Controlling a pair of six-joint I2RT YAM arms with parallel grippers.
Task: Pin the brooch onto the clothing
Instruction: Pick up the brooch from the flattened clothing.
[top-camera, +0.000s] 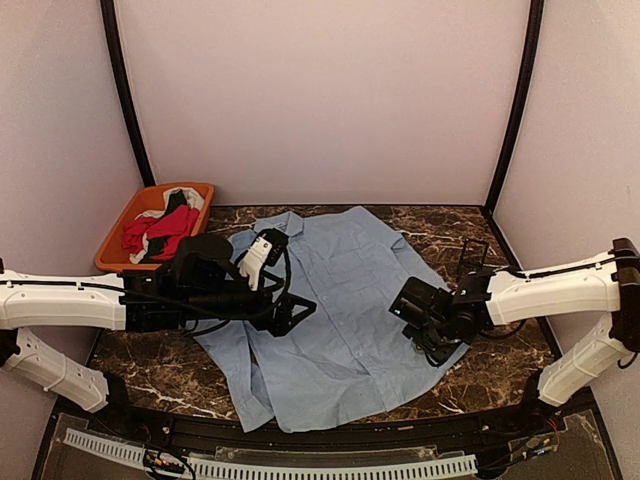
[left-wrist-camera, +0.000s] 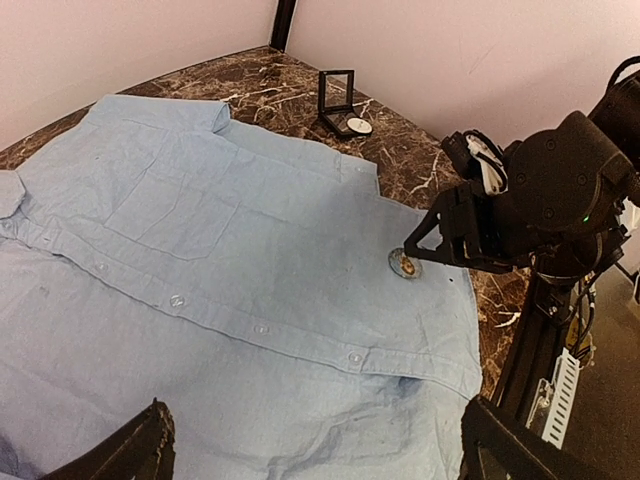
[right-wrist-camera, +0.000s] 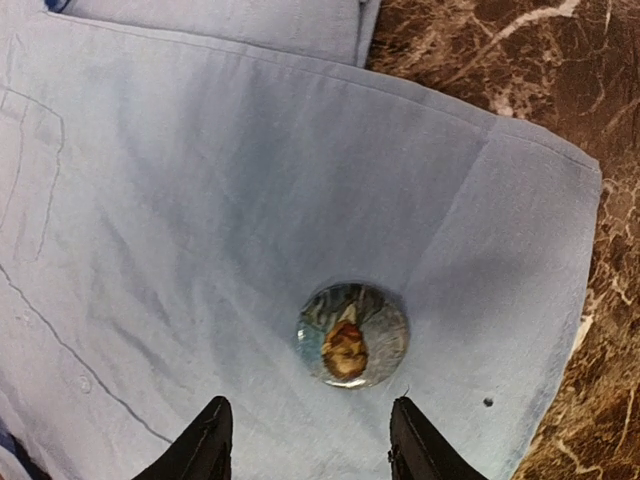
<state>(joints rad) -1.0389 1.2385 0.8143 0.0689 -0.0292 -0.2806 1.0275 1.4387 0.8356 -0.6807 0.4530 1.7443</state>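
The clothing, a light blue button-up shirt (top-camera: 345, 300), lies spread flat on the marble table. The brooch (right-wrist-camera: 352, 333), a round badge with a picture on its face, rests on the shirt near its right hem, also seen as the brooch (left-wrist-camera: 405, 264) in the left wrist view. My right gripper (right-wrist-camera: 310, 440) hovers just in front of it, open, its black fingertips (right-wrist-camera: 205, 440) apart with only fabric between them. In the top view the right gripper (top-camera: 425, 335) covers the brooch. My left gripper (left-wrist-camera: 320, 460) is wide open above the shirt's button placket, holding nothing.
An orange tray (top-camera: 118, 235) holding red, black and white garments sits at the back left. A small black display stand (left-wrist-camera: 337, 95) with a white disc (left-wrist-camera: 359, 126) beside it stands on the marble behind the shirt's right side. Pale walls enclose the table.
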